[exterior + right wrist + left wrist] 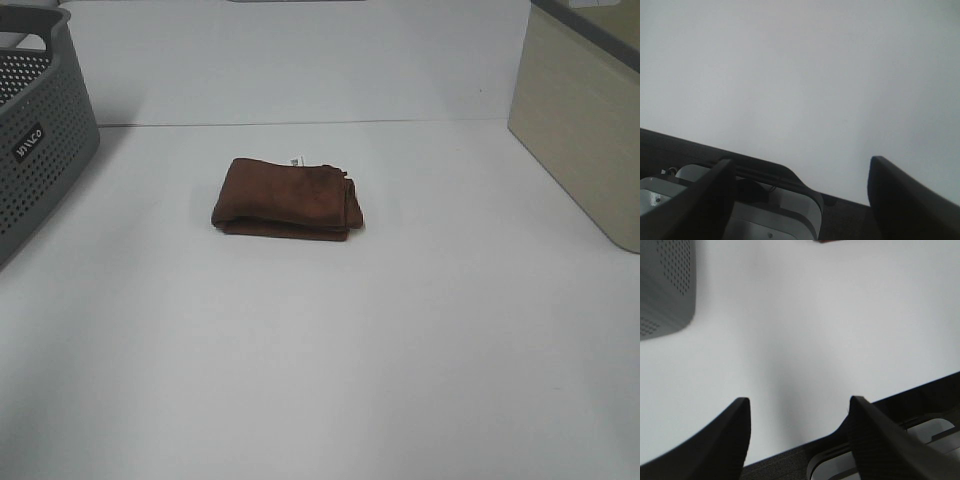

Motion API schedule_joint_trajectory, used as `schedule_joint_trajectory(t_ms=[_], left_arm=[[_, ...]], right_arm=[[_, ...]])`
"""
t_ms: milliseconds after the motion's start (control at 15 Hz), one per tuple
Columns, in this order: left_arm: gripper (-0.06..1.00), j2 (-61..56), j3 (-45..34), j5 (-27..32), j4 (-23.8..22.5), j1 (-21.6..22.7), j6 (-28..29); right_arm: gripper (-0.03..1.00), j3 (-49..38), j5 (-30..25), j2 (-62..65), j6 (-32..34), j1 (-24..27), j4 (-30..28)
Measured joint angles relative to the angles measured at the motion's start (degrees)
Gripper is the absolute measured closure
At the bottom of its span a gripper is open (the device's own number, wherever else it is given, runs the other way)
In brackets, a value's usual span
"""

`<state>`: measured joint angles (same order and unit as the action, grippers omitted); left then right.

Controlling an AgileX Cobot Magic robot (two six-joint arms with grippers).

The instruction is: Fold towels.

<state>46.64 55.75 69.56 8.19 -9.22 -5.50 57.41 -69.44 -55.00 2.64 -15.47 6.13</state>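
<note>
The towel [289,198], dark reddish-brown, lies folded into a small thick rectangle on the white table, a little left of centre in the exterior high view. A small white tag [297,160] shows at its far edge. A sliver of the towel [830,241] shows at the edge of the left wrist view. Neither arm shows in the exterior high view. My left gripper [799,405] is open and empty over the table's near edge. My right gripper [802,167] is open and empty, also over the table's near edge, with only bare table before it.
A grey perforated basket [35,120] stands at the far left and shows in the left wrist view [665,287]. A beige box [580,120] stands at the far right. The white table [330,340] stretches between them.
</note>
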Motion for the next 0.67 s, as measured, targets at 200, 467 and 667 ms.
schedule_joint_trajectory(t_ms=[200, 467, 667], left_arm=[[0.39, -21.6, -14.4, -0.1, -0.1, 0.0, 0.0], [0.39, -40.3, -22.7, -1.9, 0.0, 0.0, -1.7], [0.39, -45.0, -25.3, -5.2, 0.9, 0.0, -4.9]], right_arm=[[0.27, -12.0, 0.1, 17.0, 0.2, 0.0, -1.5], [0.27, -20.5, 0.5, 35.4, -0.1, 0.0, -6.1], [0.27, -23.6, 1.5, 44.9, -2.6, 0.0, -6.8]])
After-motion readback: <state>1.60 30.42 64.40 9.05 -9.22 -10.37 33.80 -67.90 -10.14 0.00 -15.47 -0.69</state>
